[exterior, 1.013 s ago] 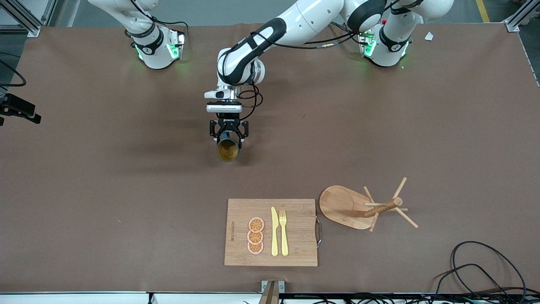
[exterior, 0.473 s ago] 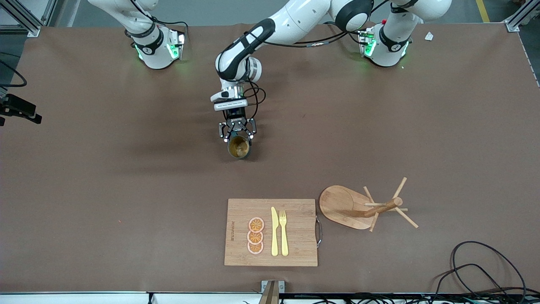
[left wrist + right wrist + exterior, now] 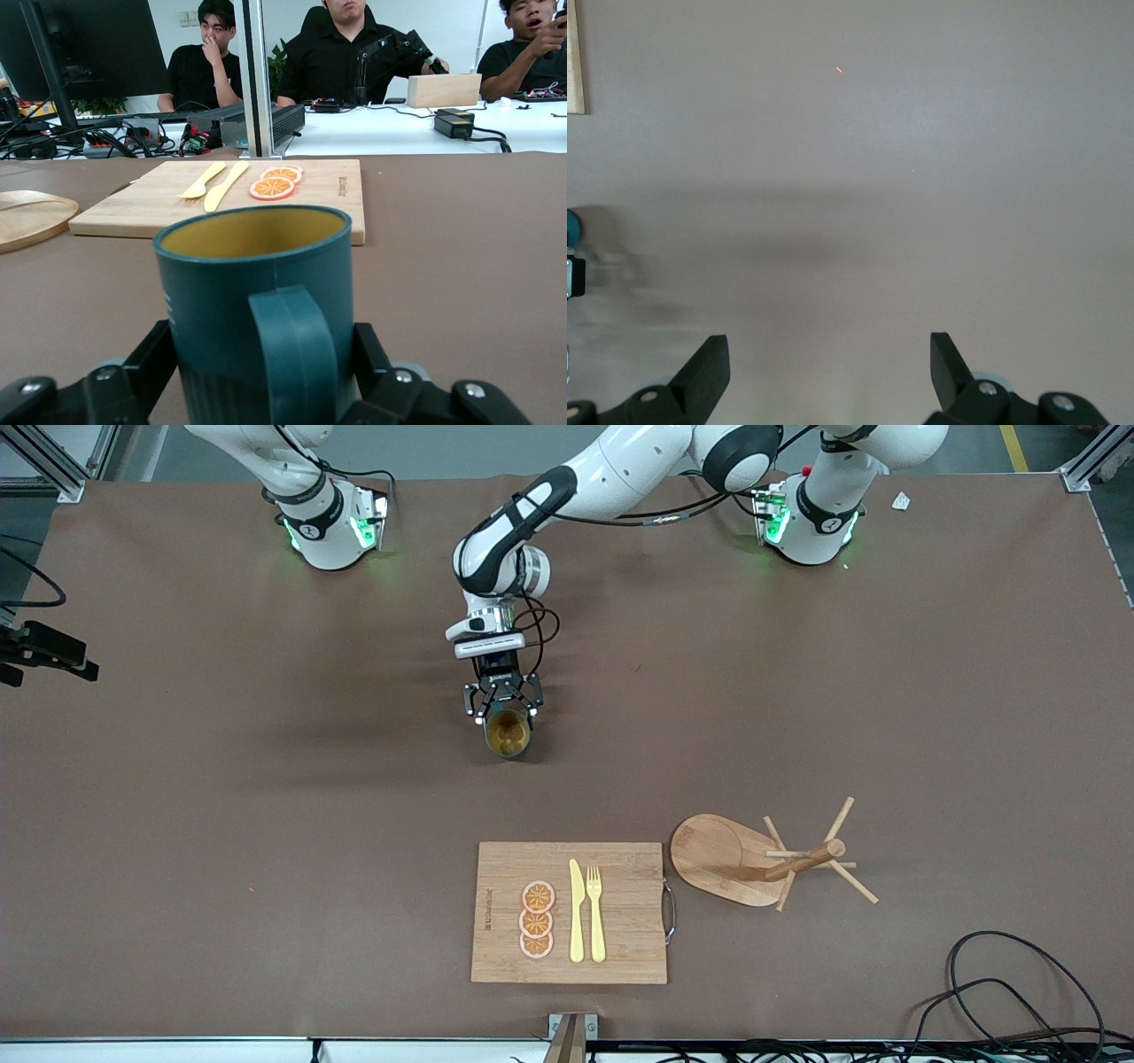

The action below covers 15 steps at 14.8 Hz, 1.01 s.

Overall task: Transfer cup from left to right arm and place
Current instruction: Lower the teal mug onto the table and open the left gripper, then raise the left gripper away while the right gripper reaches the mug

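The cup [image 3: 507, 735] is a dark teal mug with a yellow-orange inside. It stands upright, low over the middle of the table. My left gripper [image 3: 504, 716] reaches down to it from the left arm's base. In the left wrist view the cup [image 3: 221, 292] fills the space between my two fingers [image 3: 155, 359], handle toward the camera. Both fingers lie against its sides with no gap showing, and its base is hidden. My right gripper [image 3: 830, 354] hangs open over bare table; the front view shows part of it at the left edge.
Nearer the front camera lies a wooden cutting board [image 3: 620, 903] with orange slices [image 3: 537, 919], a yellow knife [image 3: 577, 911] and a fork [image 3: 595, 912]. Beside it, toward the left arm's end, stands a wooden mug tree [image 3: 802, 862]. Black cables [image 3: 1019, 974] lie at the front corner.
My left arm has carried the cup a little toward the left arm's end of the table. The cup has gone from tilted to upright and sits lower. The right arm has moved slightly inward over the table.
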Motion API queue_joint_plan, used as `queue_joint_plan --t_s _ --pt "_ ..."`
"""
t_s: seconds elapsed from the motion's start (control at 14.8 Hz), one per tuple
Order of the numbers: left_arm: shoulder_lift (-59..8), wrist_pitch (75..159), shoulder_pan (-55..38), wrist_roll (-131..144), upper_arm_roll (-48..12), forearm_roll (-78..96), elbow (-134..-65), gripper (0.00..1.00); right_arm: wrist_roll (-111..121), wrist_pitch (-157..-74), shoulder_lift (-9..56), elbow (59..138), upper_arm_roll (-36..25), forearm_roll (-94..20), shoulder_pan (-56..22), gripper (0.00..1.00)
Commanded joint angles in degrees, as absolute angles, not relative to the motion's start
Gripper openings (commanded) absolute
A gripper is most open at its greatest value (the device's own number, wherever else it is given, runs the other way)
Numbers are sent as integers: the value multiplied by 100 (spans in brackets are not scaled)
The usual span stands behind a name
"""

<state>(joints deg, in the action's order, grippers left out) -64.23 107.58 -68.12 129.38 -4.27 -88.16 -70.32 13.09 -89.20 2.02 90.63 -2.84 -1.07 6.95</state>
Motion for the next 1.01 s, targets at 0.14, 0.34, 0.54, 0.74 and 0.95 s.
queue_joint_plan --t_s 0.14,0.34,0.54,0.74,0.95 --pt "-6451 10354 -7057 12973 -422 -8597 -6899 100 1397 -8912 123 9193 -237 -167 695 100" --pt "-6215 10178 -7224 12964 -570 -8115 -6882 100 1397 -8886 123 9193 -237 -167 686 100" --pt "-5768 9635 -7216 12920 -1132 -7569 -6882 100 1406 -8895 114 9228 -237 -167 677 100" --pt "-5144 9562 -7172 12675 -1274 -6806 -6882 100 1406 -9148 -156 9780 -246 -167 528 100" --pt "-4362 9562 -6910 12060 -1274 -5865 -6873 100 1371 -9824 -710 10737 -237 -167 98 100"
